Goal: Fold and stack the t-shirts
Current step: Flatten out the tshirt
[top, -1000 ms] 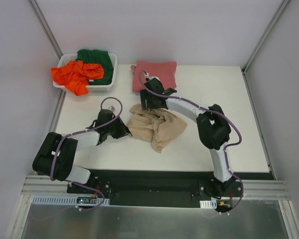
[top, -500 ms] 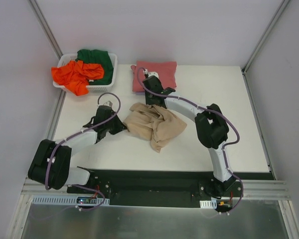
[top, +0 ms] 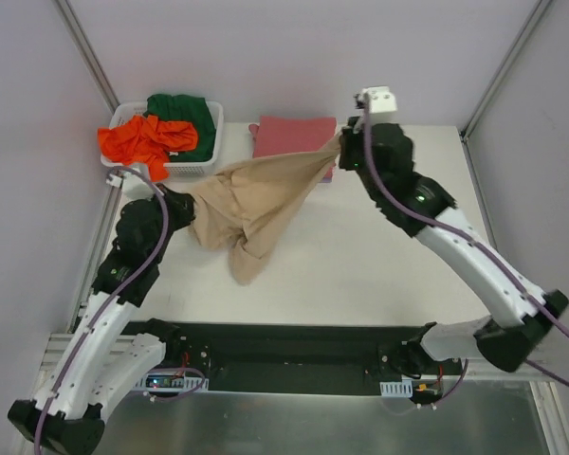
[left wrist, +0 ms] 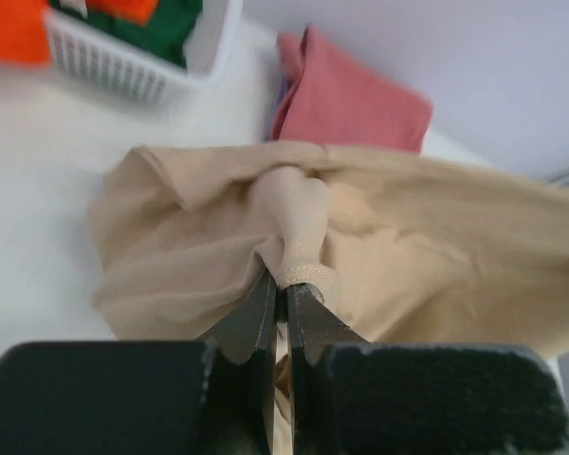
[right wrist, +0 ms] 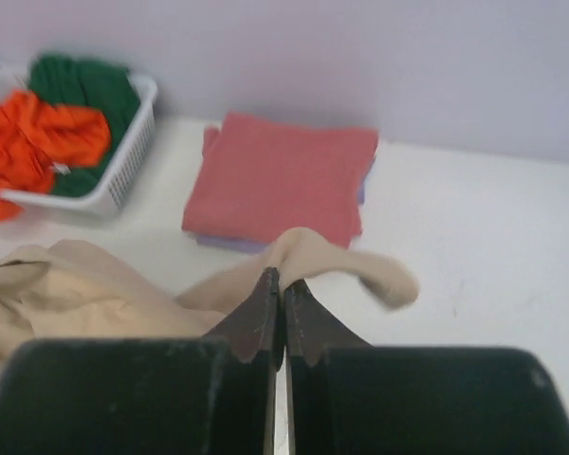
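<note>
Soft matt cloth, hard plastic
Tan shirt (top: 251, 204) is thin, matt, wrinkled cloth; basket (top: 197, 168) white slotted plastic; table (top: 389, 256) smooth, matt white.

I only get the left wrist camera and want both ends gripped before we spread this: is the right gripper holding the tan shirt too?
Observer: Yes. The right wrist camera shows the right gripper shut on a bunched fold of the tan shirt.
Operator: How does the cloth hang between the arms?
Observer: From above, it stretches from the left gripper across to the right one, with a loose tail drooping toward the table.
</note>
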Controlling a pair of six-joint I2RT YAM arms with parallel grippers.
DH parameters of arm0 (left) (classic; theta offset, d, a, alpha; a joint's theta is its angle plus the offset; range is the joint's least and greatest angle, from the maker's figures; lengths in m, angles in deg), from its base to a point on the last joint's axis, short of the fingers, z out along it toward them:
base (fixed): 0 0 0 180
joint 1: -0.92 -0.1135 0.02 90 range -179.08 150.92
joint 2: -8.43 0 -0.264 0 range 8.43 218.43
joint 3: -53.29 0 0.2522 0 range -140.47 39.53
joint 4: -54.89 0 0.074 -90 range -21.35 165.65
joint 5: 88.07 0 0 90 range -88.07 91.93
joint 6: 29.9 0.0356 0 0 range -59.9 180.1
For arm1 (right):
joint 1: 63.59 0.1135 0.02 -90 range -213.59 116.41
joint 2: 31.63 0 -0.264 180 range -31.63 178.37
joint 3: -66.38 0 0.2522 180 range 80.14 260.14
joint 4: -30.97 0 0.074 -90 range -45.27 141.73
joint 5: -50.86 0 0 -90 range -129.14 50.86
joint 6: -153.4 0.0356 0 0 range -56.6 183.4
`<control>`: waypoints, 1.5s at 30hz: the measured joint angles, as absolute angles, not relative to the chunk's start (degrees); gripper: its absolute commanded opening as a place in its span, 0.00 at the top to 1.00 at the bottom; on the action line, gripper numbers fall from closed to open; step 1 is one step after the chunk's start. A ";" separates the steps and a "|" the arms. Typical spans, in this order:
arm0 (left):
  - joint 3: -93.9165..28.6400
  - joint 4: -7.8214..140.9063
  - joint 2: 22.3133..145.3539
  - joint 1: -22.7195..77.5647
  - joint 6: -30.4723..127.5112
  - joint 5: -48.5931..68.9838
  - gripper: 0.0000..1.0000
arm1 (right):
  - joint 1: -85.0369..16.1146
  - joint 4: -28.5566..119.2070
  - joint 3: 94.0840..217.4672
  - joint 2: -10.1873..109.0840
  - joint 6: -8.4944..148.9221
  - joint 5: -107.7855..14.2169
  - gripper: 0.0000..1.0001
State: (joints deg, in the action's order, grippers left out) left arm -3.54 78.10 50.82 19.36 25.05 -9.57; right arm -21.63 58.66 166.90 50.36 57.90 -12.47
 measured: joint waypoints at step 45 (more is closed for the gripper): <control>-28.91 85.31 93.94 18.42 36.59 -19.69 0.01 | -54.20 66.69 168.00 77.79 55.08 -23.33 0.04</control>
State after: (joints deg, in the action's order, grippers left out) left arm -28.91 85.31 93.94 18.42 36.59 -19.69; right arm -54.20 66.69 168.00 77.79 55.08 -23.33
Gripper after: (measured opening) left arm 0.990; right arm 0.750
